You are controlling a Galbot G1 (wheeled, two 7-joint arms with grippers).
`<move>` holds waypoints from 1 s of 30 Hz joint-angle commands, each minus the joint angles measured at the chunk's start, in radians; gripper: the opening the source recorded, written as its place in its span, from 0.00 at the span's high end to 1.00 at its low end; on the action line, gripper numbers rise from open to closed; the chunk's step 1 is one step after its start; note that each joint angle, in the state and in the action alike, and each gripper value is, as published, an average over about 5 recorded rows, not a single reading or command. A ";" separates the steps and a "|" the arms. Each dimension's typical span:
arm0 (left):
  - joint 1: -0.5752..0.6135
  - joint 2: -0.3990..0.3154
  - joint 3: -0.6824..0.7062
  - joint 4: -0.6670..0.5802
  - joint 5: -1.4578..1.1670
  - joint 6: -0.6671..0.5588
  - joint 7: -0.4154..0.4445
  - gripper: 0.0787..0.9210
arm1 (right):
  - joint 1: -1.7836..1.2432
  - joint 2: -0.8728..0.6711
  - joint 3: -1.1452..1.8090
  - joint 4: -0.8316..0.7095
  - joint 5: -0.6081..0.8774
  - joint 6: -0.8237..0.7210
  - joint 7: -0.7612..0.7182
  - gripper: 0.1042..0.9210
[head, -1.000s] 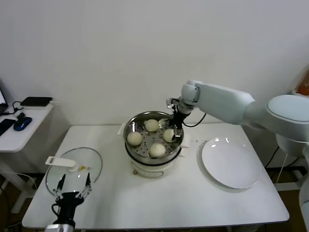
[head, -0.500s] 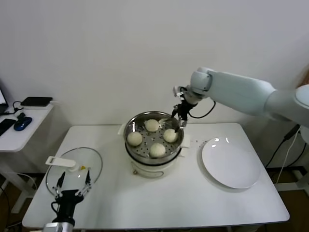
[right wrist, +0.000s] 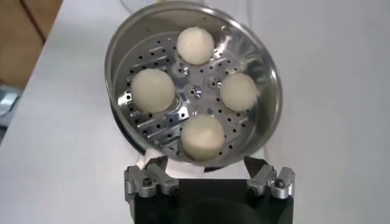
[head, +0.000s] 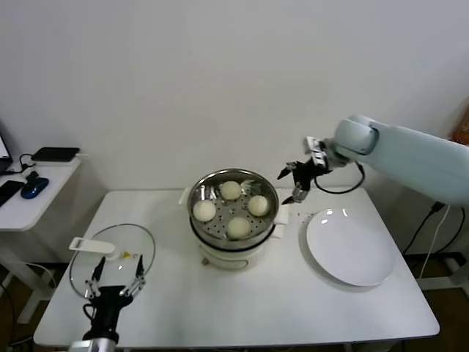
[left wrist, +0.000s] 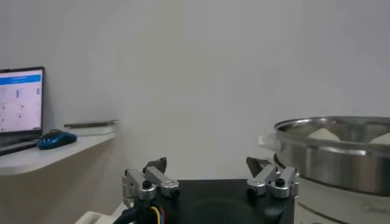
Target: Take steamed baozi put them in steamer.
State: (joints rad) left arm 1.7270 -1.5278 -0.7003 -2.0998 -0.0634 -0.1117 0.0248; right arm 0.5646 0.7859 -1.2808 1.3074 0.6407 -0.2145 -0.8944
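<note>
Jaws of the left gripper (head: 113,284) stand open and empty at the near edge of the surface (head: 242,308), just before the glass lid (head: 113,257). Farther back, four baozi (head: 238,227) lie inside the steamer (head: 233,220); the plate (head: 350,248) is bare. Beyond, the right gripper (head: 293,183) hangs spread wide, holding nothing, beside the steamer's far rim.

Cream-white steamed baozi (head: 230,190); shiny silver steamer (head: 200,224), perforated floor, white base; white plate (head: 350,249); white table (head: 242,308).
</note>
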 commanded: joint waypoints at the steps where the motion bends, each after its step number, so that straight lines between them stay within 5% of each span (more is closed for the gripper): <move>1: 0.024 -0.004 0.024 -0.016 -0.007 -0.052 0.004 0.12 | -0.565 -0.441 0.592 0.328 -0.102 0.080 0.338 0.12; 8: 0.070 -0.013 0.048 -0.023 0.022 -0.073 -0.009 0.12 | -1.065 -0.430 1.071 0.382 -0.136 0.172 0.503 0.12; 18: 0.071 -0.033 0.064 -0.023 0.086 -0.042 -0.021 0.12 | -1.691 -0.014 1.725 0.429 -0.208 0.265 0.659 0.12; 30: 0.025 -0.013 0.033 -0.001 0.084 -0.007 -0.025 0.12 | -1.995 0.314 1.886 0.483 -0.223 0.447 0.701 0.12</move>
State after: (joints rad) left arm 1.7673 -1.5466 -0.6608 -2.1085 0.0053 -0.1360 0.0025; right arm -0.9717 0.8004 0.2708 1.7234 0.4497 0.0730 -0.3003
